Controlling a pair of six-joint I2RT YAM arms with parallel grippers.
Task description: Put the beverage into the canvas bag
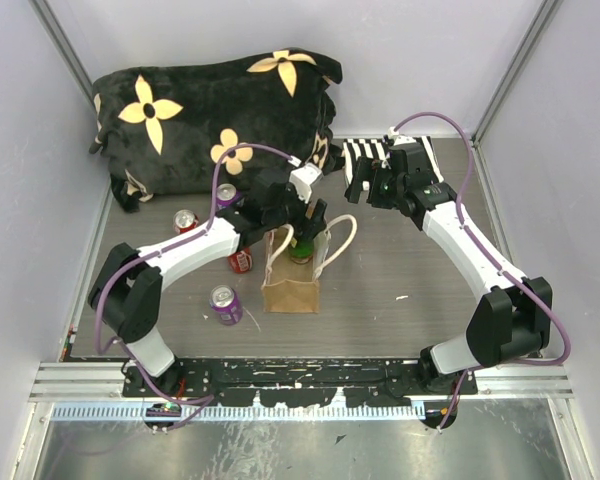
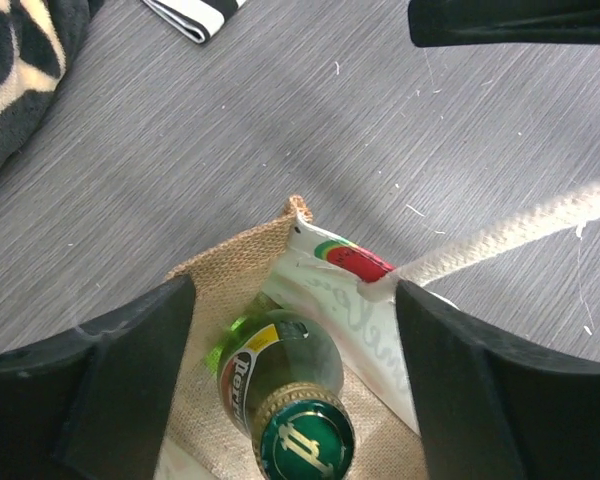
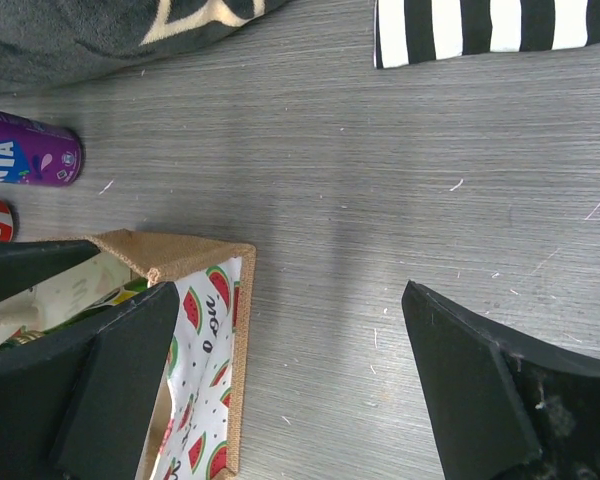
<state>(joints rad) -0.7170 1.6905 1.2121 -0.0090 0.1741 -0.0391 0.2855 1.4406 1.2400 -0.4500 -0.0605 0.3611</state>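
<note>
The tan canvas bag stands open mid-table, its cream handle looping to the right. A green glass bottle with a gold-rimmed green cap stands inside it, neck up. In the left wrist view the bottle sits in the bag between my fingers, with a gap on each side. My left gripper is open just above the bag's mouth. My right gripper is open and empty over bare table, right of the bag's watermelon-print lining.
A black flowered blanket lies at the back left. A striped cloth lies behind the right gripper. Several cans stand left of the bag: purple, red, red, purple.
</note>
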